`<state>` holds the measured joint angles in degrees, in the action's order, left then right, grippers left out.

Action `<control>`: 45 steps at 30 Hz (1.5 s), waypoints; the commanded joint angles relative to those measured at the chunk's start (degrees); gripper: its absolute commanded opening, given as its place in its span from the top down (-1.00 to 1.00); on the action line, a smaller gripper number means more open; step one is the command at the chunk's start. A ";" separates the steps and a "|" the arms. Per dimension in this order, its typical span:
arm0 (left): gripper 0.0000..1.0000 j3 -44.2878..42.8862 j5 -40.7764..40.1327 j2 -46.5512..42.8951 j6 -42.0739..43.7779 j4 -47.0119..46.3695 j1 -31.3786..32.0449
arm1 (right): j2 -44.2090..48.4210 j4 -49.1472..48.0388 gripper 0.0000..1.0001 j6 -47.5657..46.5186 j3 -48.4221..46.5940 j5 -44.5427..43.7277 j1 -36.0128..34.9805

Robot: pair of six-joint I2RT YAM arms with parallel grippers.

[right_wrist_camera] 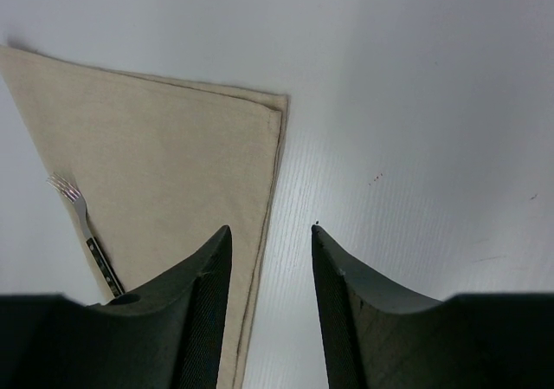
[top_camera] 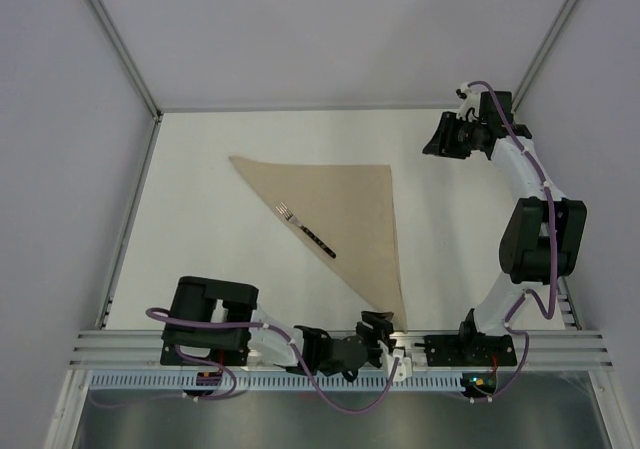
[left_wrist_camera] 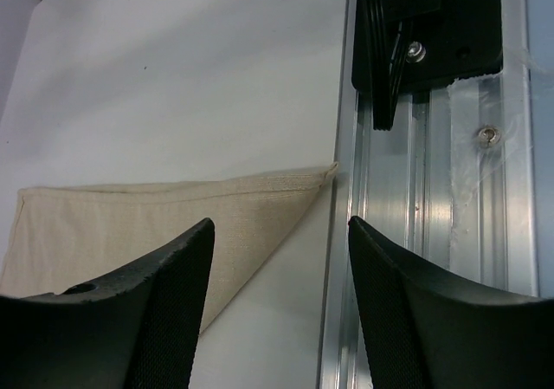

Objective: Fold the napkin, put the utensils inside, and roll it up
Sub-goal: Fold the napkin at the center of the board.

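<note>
The tan napkin (top_camera: 340, 214) lies flat on the table, folded into a triangle with one point at the near rail. The fork (top_camera: 305, 229), with silver tines and a black handle, rests on the napkin close to its long slanted edge. My left gripper (top_camera: 376, 327) is low at the near edge beside the napkin's near corner (left_wrist_camera: 322, 174). It is open (left_wrist_camera: 280, 222) with the napkin's near corner, table and rail showing between the jaws. My right gripper (top_camera: 436, 139) hovers at the far right, just right of the napkin's far right corner (right_wrist_camera: 279, 105). It is open (right_wrist_camera: 270, 228) and holds nothing. The fork (right_wrist_camera: 86, 229) shows at the left of the right wrist view.
An aluminium rail (top_camera: 330, 344) runs along the near edge with the arm bases on it; a black bracket (left_wrist_camera: 428, 34) sits on the rail (left_wrist_camera: 433, 233). White walls and metal frame posts (top_camera: 115, 39) enclose the table.
</note>
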<state>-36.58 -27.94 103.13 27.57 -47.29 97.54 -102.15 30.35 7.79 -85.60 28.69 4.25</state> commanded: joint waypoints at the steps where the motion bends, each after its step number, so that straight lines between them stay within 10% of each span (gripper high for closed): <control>1: -0.35 -1.92 1.58 1.98 2.57 -4.56 0.46 | 1.95 -1.52 0.06 1.43 0.26 0.93 0.32; 36: 0.29 -7.54 -0.88 13.59 4.51 -9.58 -1.12 | 2.04 -2.05 0.30 1.79 1.40 1.46 0.41; 45: 0.91 -9.21 -1.23 13.15 2.93 -7.73 -1.30 | 2.13 -1.96 0.32 1.79 1.49 1.55 0.41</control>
<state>-43.20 -25.98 116.44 30.94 -52.05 97.54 -102.15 29.54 8.38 -84.23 28.91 4.36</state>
